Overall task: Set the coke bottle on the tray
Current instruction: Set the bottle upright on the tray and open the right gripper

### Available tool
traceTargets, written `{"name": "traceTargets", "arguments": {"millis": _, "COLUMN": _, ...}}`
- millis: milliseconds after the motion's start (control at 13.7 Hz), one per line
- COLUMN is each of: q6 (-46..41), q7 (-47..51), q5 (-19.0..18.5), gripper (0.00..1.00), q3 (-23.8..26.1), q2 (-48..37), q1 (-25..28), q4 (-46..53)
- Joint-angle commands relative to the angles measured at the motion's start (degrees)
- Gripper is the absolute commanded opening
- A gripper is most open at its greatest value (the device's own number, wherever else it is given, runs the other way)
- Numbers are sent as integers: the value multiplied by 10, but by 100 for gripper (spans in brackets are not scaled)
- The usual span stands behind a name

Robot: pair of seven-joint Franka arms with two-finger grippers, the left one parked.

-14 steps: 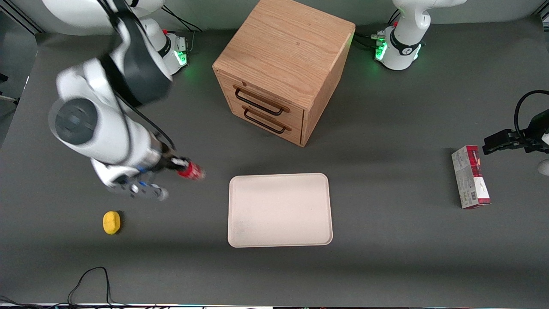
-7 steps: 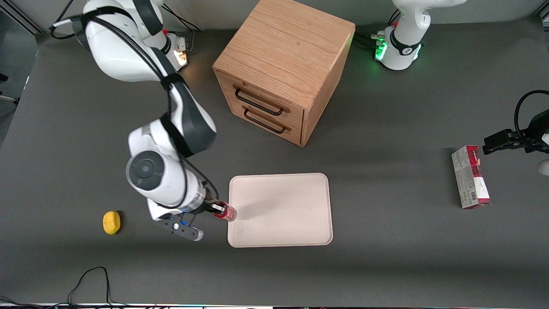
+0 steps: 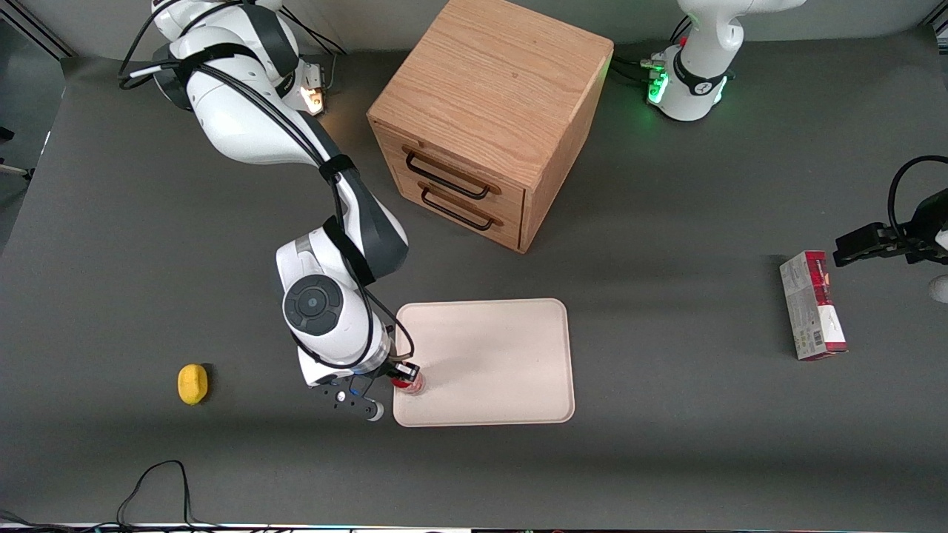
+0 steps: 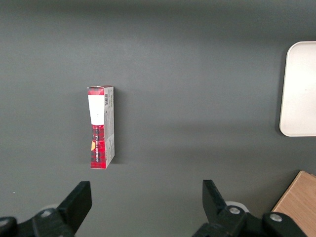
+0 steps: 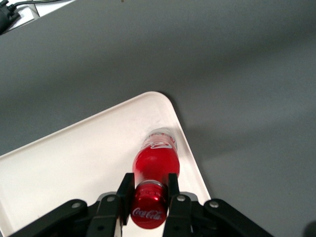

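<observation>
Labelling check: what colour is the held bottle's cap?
Red cap with white script, clearest in the right wrist view.

Red-capped coke bottle above cream tray

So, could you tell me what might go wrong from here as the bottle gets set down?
1. The gripper holds the coke bottle by its neck only, so the bottle could tip over on release.
2. The bottle hangs close to a corner of the tray, near the rim; lowered there, its base might catch the raised rim and lean or slide off onto the table.
</observation>
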Motion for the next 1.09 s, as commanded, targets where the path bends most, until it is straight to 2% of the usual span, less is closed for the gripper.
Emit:
{"name": "traceTargets", "arguments": {"millis": 0, "q6": 0, "q7": 17, "q5": -15, "gripper": 0, "q3": -1, "q2": 12, "q1": 3, "q4": 29}}
{"name": "traceTargets", "arguments": {"millis": 73, "q6": 3, "q7": 17, "q5": -15, "gripper": 0, "q3": 0, "q2": 12, "q1": 3, "q4": 28}}
{"name": "traceTargets", "arguments": {"millis": 146, "q6": 4, "q7": 16, "q5": -15, "gripper": 62, "q3": 0, "q2": 12, "q1": 3, "q4": 28}}
{"name": "traceTargets", "arguments": {"millis": 219, "q6": 4, "q7": 13, "q5": -18, "gripper": 98, "q3": 0, "q2": 11, "q1": 3, "q4": 27}}
{"name": "traceTargets", "arguments": {"millis": 876, "q6": -8, "q7": 9, "q5": -30, "gripper": 100, "q3": 0, "q2": 2, "q1": 3, "q4": 24}}
{"name": "traceTargets", "arguments": {"millis": 1022, "q6": -47, "q7": 2, "q5": -29, "gripper": 100, "q3": 0, "q2": -14, "q1": -1, "q4": 24}}
